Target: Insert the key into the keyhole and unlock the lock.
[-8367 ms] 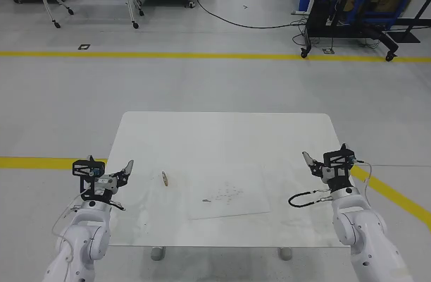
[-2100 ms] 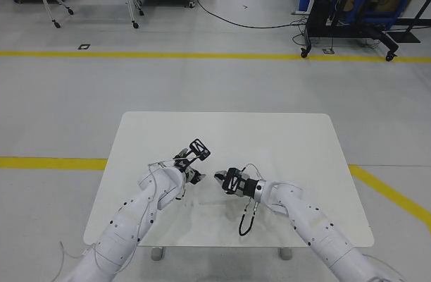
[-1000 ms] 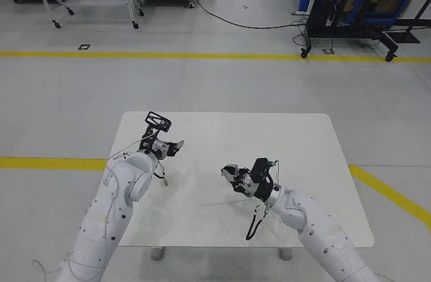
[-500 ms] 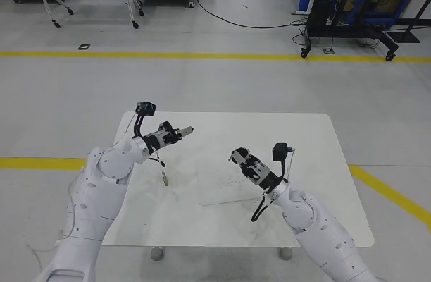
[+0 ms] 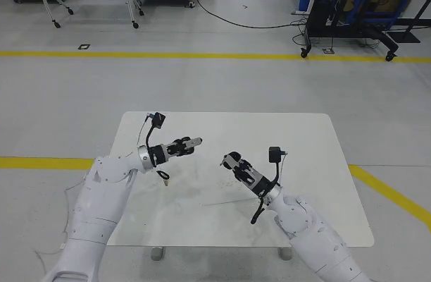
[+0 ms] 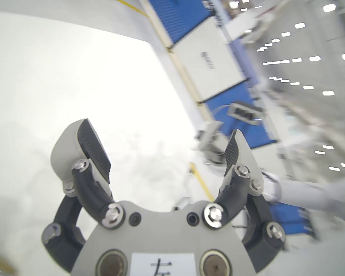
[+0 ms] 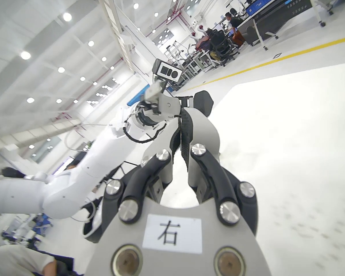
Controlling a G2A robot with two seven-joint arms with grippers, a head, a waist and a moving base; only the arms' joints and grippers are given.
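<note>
A small brass-coloured object (image 5: 164,180), too small to tell whether key or lock, lies on the white table (image 5: 300,141) left of centre. My left gripper (image 5: 194,142) hovers above the table just right of and beyond that object. In the left wrist view it (image 6: 161,133) is open with nothing between its ribbed pads. My right gripper (image 5: 228,158) is held over the table's middle, pointing toward the left one, a short gap between them. The right wrist view shows it (image 7: 189,107) shut, pads together, a small thin thing pinched in them, with the left arm (image 7: 103,150) beyond.
A thin clear sheet (image 5: 229,192) with faint marks lies flat on the table near the middle front. Black cables hang under both wrists (image 5: 258,208). The table's right half and far side are bare.
Both arms have come in from the table's front corners. In the last half second my left gripper swung right toward the middle, and my right gripper shifted slightly left toward it.
</note>
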